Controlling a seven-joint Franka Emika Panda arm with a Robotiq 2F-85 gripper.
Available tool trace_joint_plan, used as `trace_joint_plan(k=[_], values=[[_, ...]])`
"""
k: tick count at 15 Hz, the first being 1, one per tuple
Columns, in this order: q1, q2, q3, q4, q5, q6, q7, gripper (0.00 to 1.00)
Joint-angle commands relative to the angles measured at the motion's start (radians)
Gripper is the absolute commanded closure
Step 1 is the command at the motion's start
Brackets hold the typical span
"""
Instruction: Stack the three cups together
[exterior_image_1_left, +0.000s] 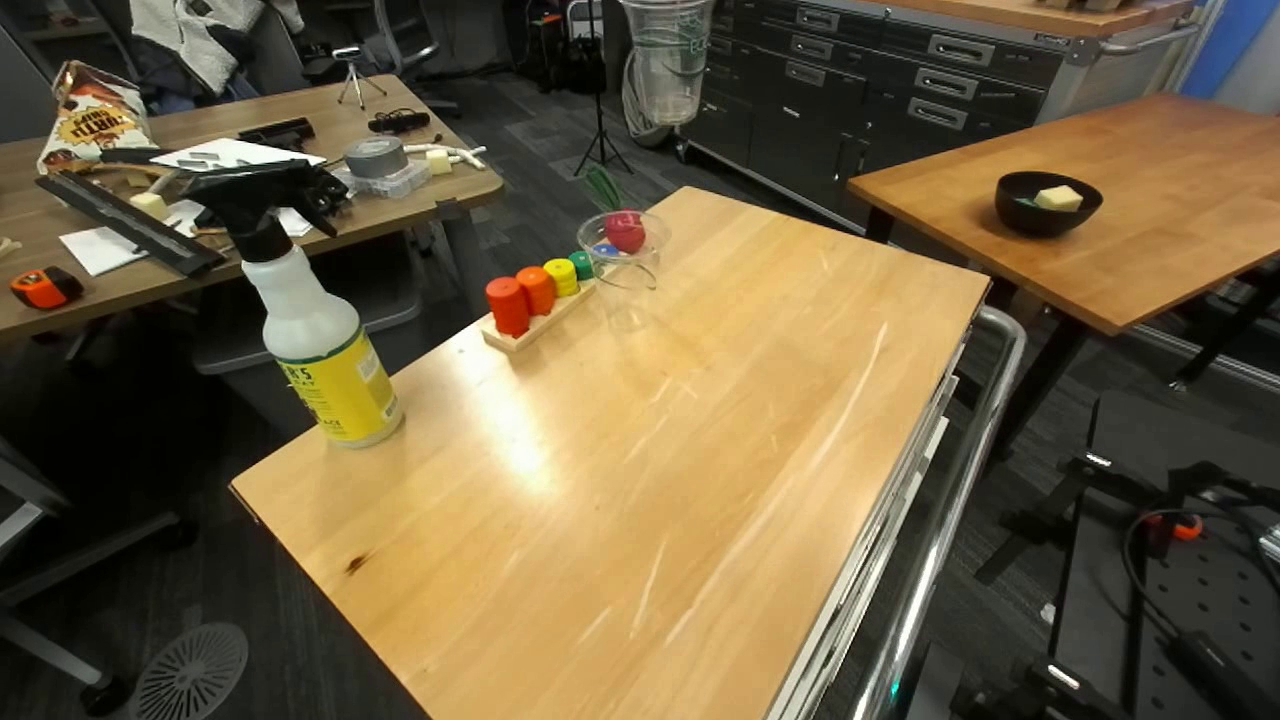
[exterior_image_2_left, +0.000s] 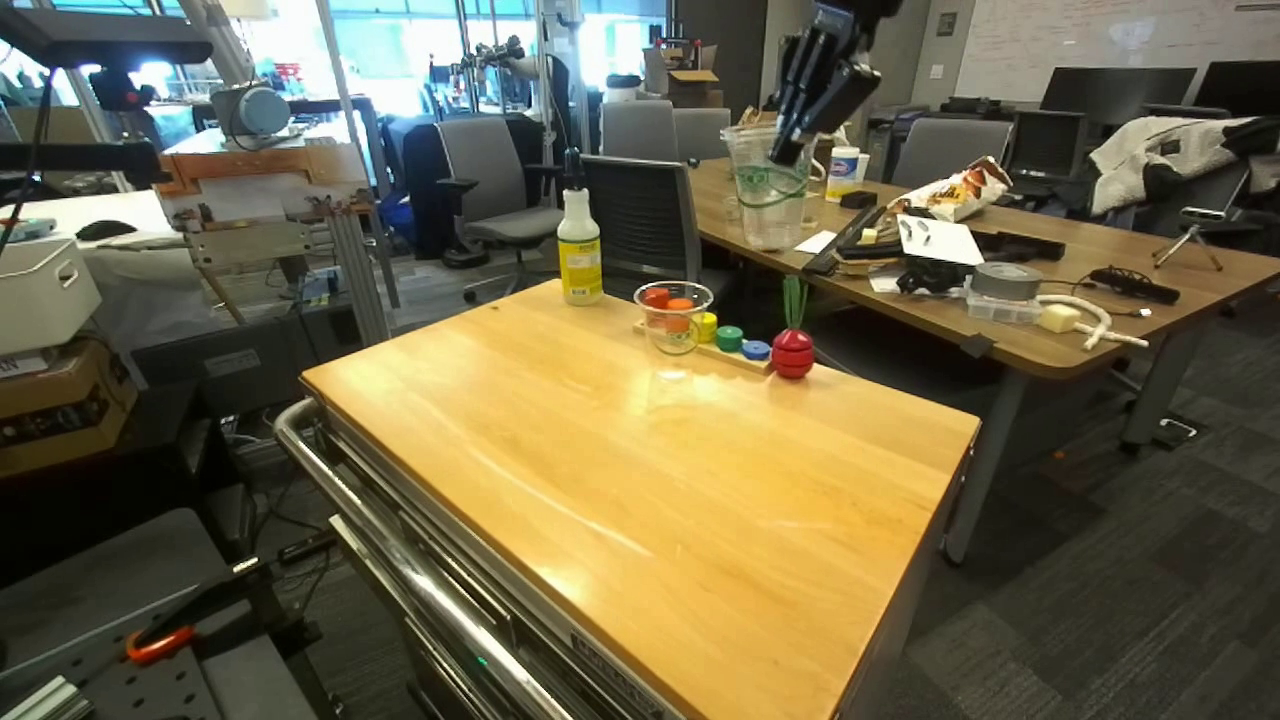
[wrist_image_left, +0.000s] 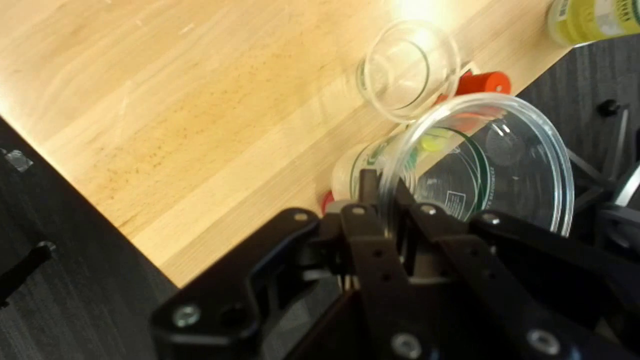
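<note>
At the rim of a clear cup (exterior_image_1_left: 668, 75), my gripper (wrist_image_left: 385, 185) is clamped, black fingers (wrist_image_left: 368, 184) pinching the wall, one inside and one outside by the wrist view. Cup hangs well above the wood, mouth up, colourless, see-through, round, tapering to a narrower base, green print on its side. Rim reads as a doubled line; one cup or two nested, I can't tell. Below me, standing cup (exterior_image_2_left: 672, 335) is upright on the wooden tabletop (exterior_image_1_left: 750, 400), same see-through wall, wide lip, near the pale wooden strip (exterior_image_1_left: 515, 342); touching or not, can't tell. Strip carries smooth cylinders (exterior_image_1_left: 507, 307): red, orange, yellow, green, blue. Just beside its blue end, round red piece (exterior_image_2_left: 792, 357), glossy, green tuft on top. Tabletop: light grain, shiny, whitish scuffs. Further along, spray bottle (exterior_image_1_left: 345, 390), frosted body, black trigger, yellow label. Along the edge, metal handle (exterior_image_1_left: 960, 520), tubular and polished. Off on another wooden table (exterior_image_1_left: 1180, 170), black bowl (exterior_image_1_left: 1025, 215), pale yellow block (exterior_image_1_left: 1058, 198) in it.
</note>
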Motion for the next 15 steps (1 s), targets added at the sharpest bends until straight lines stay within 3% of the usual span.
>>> trace_joint_plan(k=[1, 6, 15], values=[[0.034, -0.089, 0.039, -0.116, 0.035, 0.053, -0.019, 0.98], [0.104, -0.085, 0.026, -0.178, 0.024, 0.101, -0.028, 0.98], [0.112, -0.071, 0.025, -0.295, 0.033, 0.133, -0.075, 0.98]])
